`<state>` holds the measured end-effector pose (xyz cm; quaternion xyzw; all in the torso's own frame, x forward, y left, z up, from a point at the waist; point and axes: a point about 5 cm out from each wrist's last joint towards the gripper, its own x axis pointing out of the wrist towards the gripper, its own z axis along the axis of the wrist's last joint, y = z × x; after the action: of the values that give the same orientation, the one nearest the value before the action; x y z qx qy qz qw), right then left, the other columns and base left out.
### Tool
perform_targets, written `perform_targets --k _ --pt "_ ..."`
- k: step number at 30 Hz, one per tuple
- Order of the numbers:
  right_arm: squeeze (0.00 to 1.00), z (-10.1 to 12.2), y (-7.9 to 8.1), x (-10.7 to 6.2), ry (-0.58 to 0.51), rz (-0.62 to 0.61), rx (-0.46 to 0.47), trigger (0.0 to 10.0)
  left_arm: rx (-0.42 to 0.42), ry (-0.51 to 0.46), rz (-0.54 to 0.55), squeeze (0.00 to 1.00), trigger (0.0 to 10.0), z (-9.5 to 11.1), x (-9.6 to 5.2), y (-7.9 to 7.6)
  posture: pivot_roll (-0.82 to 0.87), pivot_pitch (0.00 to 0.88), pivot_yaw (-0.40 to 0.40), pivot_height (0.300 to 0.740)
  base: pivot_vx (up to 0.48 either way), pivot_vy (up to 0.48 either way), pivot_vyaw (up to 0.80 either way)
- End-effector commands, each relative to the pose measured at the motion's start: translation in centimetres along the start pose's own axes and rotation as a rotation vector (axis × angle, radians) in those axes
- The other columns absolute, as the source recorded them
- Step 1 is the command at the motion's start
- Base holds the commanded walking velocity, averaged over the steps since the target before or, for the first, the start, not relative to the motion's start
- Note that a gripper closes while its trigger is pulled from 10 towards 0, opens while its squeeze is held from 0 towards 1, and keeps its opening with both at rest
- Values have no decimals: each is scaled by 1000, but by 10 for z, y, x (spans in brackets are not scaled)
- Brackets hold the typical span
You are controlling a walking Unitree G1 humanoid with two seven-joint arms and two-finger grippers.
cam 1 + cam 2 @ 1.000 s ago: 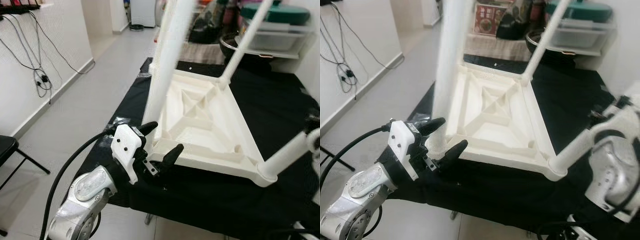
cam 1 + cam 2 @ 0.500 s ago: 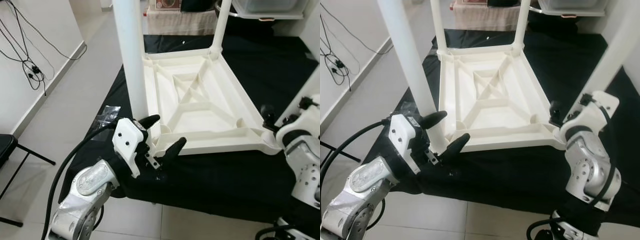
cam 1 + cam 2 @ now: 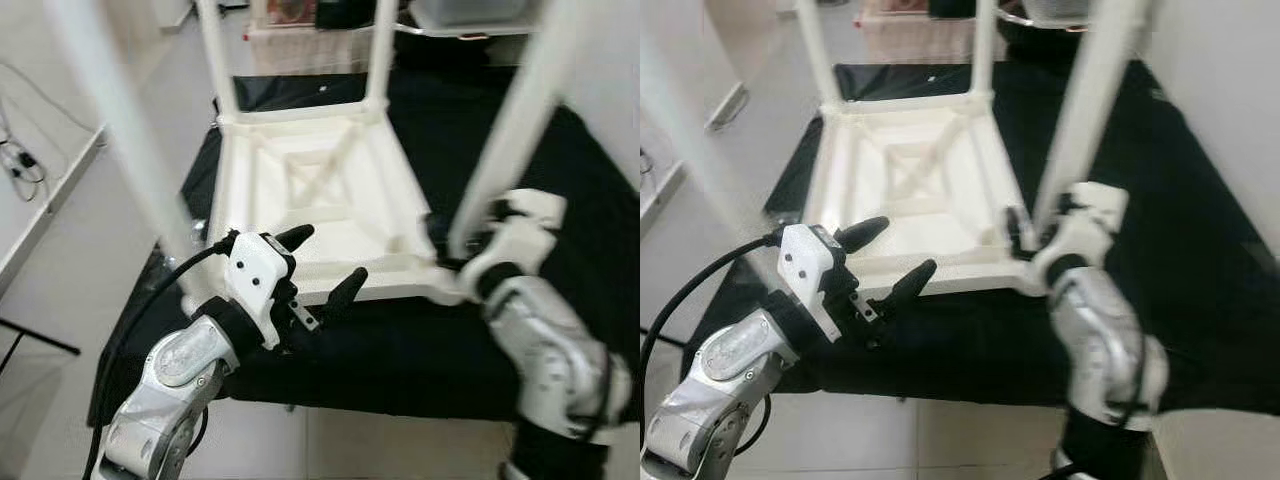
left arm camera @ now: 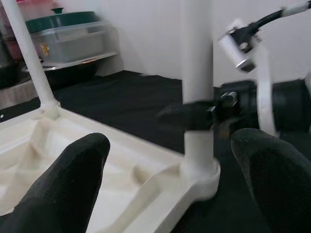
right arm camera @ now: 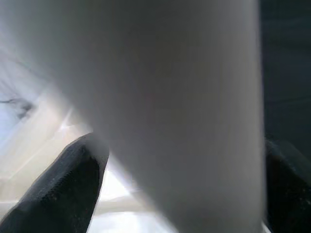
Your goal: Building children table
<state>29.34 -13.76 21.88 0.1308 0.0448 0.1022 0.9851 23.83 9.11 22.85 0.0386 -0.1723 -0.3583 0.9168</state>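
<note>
Children table (image 3: 310, 200) lies upside down at frame centre on the black counter (image 3: 560, 180). Right gripper (image 3: 455, 240) fingers straddle one leg (image 3: 505, 130); left gripper (image 3: 320, 268) is wide open, empty. Pulling the leg sideways could topple the table.

The white plastic children's table (image 3: 300, 200) lies upside down on a bench (image 3: 560, 170) with a black cloth, its ribbed underside facing up and its four round white legs (image 3: 505, 130) sticking up from the corners.
</note>
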Motion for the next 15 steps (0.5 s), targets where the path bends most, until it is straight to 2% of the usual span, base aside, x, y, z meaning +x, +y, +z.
perform_targets --k 1,3,6,13,15 --pt "1000 -5 23 7 24 112 8 10000 9 14 6 0 10000 -3 0 0 20 132 4 740 0 0 0" --pt "1000 -5 23 7 24 112 8 10000 9 14 6 0 10000 -3 0 0 20 132 4 740 0 0 0" --pt "1000 -6 40 16 27 160 0 10000 19 22 13 0 10000 -4 -1 1 36 135 1 740 0 0 0" --pt "1000 -10 48 15 46 203 7 10000 27 28 27 0 10000 -4 -2 3 35 140 -3 740 0 0 0" --pt "1000 -15 51 13 69 234 -19 10000 26 30 29 0 10000 -5 -2 3 34 141 -1 740 0 0 0"
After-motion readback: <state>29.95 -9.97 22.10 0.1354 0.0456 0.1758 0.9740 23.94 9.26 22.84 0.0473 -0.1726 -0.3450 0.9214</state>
